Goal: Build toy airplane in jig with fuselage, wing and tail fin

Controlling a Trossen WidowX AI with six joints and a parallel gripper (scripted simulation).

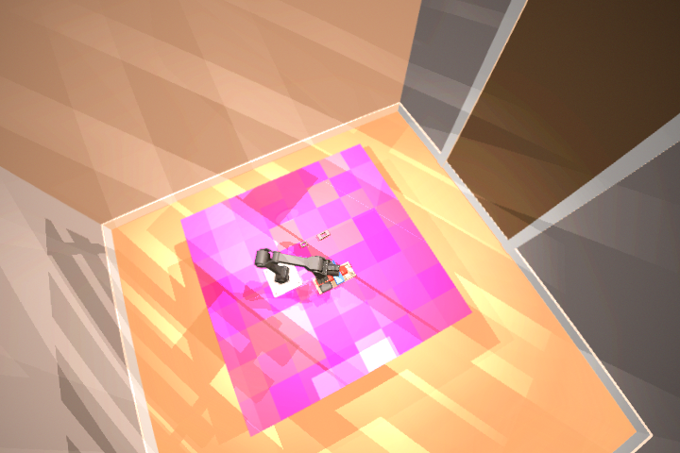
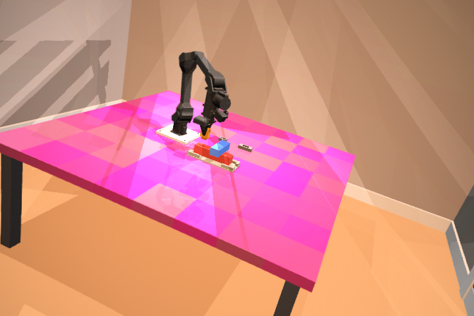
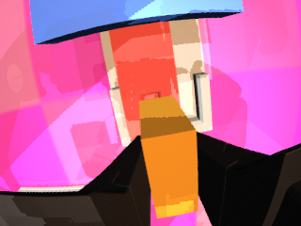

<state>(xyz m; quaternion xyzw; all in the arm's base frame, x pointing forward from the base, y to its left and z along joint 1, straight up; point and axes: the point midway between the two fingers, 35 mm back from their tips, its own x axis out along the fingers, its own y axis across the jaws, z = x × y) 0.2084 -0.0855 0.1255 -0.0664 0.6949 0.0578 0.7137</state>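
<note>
The red fuselage (image 2: 207, 151) (image 3: 143, 70) (image 1: 345, 268) lies in the beige cradle jig (image 2: 230, 166) (image 3: 191, 70). The blue wing (image 2: 219, 147) (image 1: 338, 279) sits across its top. My gripper (image 2: 205, 133) (image 3: 162, 139) is shut on the orange tail fin (image 3: 168, 151) (image 2: 207, 133) and holds it upright just above the fuselage's tail end, where a small socket (image 3: 150, 96) shows in the wrist view. The fin's lower tip is close over that socket; I cannot tell whether it touches.
The arm's white base plate (image 2: 167, 134) (image 1: 281, 285) lies behind the jig. Two small beige holders (image 2: 245, 147) (image 1: 324, 235) lie on the pink table (image 2: 274, 208) beyond the jig. The table's edges are far from the work.
</note>
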